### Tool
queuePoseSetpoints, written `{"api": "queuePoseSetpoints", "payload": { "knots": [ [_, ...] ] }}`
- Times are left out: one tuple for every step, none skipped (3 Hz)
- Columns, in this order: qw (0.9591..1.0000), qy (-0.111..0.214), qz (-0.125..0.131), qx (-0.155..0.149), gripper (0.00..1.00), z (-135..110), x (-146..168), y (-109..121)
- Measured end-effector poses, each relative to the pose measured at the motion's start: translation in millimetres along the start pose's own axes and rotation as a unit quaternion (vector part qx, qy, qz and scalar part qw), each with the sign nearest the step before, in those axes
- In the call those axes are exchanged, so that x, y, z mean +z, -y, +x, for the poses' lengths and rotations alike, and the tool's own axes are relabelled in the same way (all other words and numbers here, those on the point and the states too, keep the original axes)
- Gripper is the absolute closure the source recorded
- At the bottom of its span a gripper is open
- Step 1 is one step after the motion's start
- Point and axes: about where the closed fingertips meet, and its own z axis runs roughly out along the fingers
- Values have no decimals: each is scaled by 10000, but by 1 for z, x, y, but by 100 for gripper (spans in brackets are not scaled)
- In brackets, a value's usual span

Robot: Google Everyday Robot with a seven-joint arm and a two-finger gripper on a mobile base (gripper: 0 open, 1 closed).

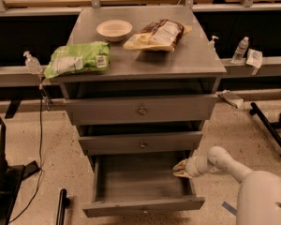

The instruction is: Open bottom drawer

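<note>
Sitting inside bottom drawer (143,205), 3 o'clock side: claw (181,168), partly open. Drawer stands out. Risk: rising, arm (225,161) could catch middle drawer (140,142) overhead.

— What lies on the cabinet (187,62)?
— A bowl (114,29) at the back of its top, a packet (159,33) just right of the bowl, and a bag (77,59) at the front left corner.
— And under the top?
— Top drawer (140,109), then middle drawer (140,143), then the bottom drawer (143,205), standing out in front of the cabinet.
— The gripper (180,168)?
— Inside the bottom drawer, at its right side, reaching in from the cabinet's right.
— Beside the cabinet?
— A bottle (242,49) to its right, a pump bottle (32,62) to its left.
</note>
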Motion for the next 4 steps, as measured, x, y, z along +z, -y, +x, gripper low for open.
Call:
{"api": "queuePoseSetpoints", "payload": {
  "knots": [
    [9992,290,261,104,67,-1,-32,23],
    [9993,291,233,96,44,-2,-29,22],
    [9993,307,215,98,20,-4,-26,20],
    [9992,323,192,99,0,-5,-23,19]
  ]
}}
